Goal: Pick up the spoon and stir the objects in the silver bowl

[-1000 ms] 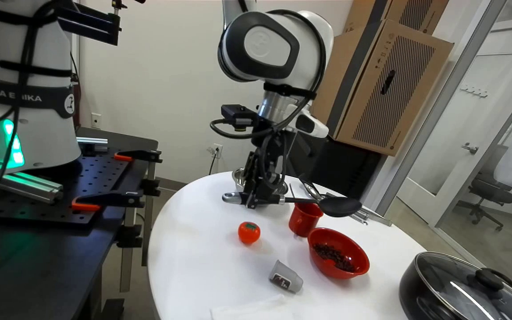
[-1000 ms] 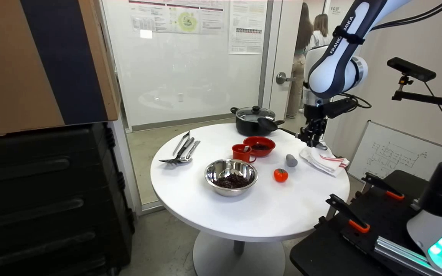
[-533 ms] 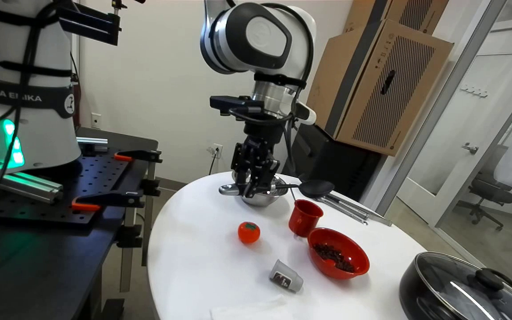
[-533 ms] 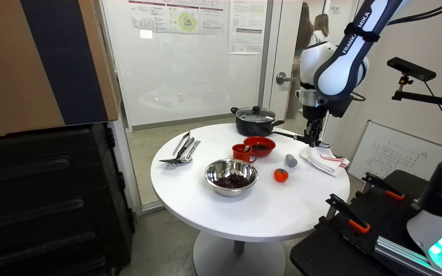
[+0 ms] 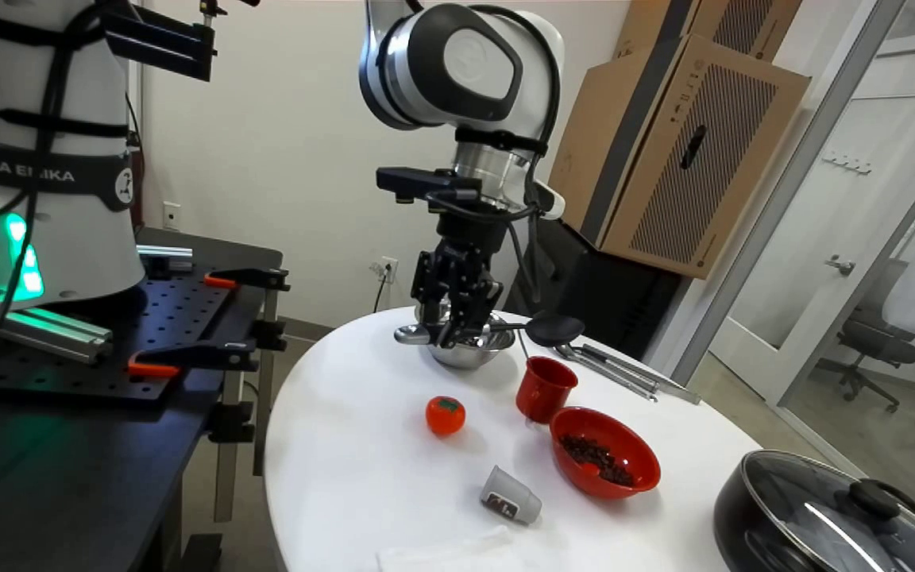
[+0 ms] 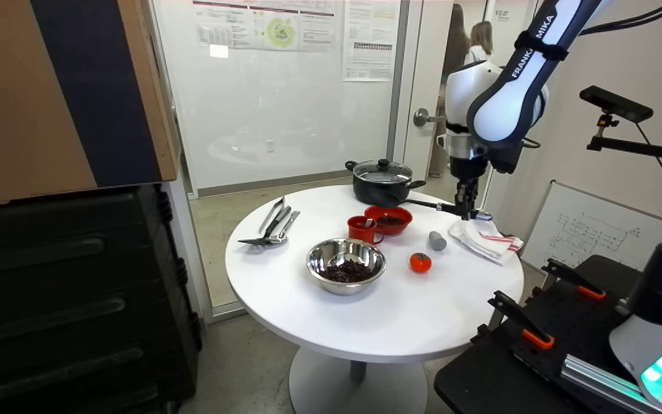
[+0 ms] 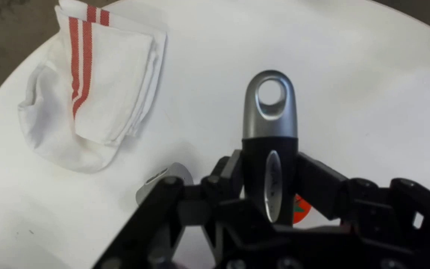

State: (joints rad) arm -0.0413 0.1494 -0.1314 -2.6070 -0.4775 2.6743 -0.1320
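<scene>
One spoon [image 7: 270, 145]: hung above the tabletop [image 6: 400, 313], well apart from the silver bowl [image 6: 345, 288], clasped by the dark handle [image 7: 252, 160] in the pincer [image 7: 270, 173]. Ran lengthwise up the wrist view; in an exterior view, pointed nearly level, with head [image 5: 554, 329] to the right and silvery end [image 5: 410, 335] to the left. Since a second ago, had shifted left and upward there at the head.
</scene>
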